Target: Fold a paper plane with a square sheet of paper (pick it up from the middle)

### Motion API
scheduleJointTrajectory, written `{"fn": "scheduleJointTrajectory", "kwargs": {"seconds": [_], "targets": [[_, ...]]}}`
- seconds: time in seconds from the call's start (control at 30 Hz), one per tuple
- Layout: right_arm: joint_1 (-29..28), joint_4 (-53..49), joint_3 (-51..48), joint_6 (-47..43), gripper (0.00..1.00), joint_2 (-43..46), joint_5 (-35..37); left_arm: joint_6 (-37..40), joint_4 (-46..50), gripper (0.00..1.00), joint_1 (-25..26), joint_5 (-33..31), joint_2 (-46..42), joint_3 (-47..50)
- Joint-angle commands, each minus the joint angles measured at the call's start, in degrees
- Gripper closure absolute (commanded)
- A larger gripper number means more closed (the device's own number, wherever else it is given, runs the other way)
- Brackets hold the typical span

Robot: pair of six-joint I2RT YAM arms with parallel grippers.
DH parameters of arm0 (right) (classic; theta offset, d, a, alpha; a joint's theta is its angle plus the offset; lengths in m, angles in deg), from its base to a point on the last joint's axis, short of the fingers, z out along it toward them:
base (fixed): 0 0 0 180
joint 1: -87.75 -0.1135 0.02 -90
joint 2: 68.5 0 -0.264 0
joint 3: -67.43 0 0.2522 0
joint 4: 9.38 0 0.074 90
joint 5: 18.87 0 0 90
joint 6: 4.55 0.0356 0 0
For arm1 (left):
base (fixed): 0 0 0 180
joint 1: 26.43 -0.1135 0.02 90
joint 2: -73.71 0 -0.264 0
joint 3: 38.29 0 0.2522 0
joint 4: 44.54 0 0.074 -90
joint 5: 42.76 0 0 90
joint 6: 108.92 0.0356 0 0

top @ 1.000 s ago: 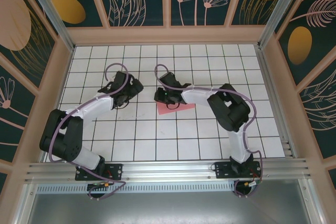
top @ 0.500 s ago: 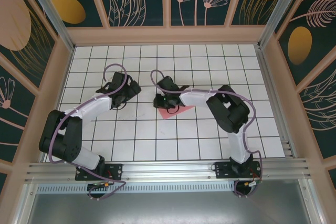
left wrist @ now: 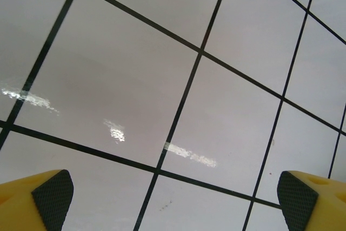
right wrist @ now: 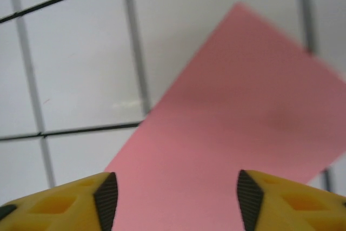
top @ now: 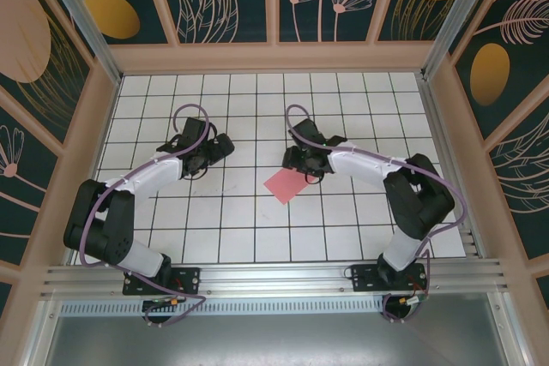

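Overhead, wrist views close above table point(top: 240, 229)

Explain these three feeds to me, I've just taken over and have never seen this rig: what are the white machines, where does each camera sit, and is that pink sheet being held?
The white machines are two robot arms bolted at the near edge of a white tiled table. The wide picture comes from a fixed camera above and behind them, with the left arm on the left. The other two pictures come from a camera on each wrist, looking past that arm's own yellow fingers. The left gripper is open above bare tiles. The right gripper is open too, hanging over the salmon-pink sheet of thin paper, which lies flat on the table. Nothing is held.
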Motion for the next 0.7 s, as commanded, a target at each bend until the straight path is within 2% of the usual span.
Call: {"fn": "scheduleJointTrajectory", "kwargs": {"seconds": [0.0,0.27,0.43,0.53,0.67], "targets": [[1.77,0.84,-0.79,4.59,0.34,-0.91,3.72,2.24,-1.32,0.01,-0.41,4.31,1.01,-2.14],[4.62,0.03,3.25,4.85,0.33,-7.96,4.05,3.9,-4.7,0.01,-0.36,12.79,2.37,-2.11],[4.59,-0.27,6.6,3.28,0.34,-12.83,3.34,3.82,-5.83,0.01,-0.32,14.61,2.68,-1.66],[4.5,2.01,8.75,-2.92,0.36,-16.09,0.4,3.65,-6.02,0.02,-0.35,14.79,2.13,-1.15],[4.17,5.3,12.81,-16.63,0.42,-20.57,-5.13,2.85,-6.94,0.01,-0.37,15.11,1.42,0.55]]}}
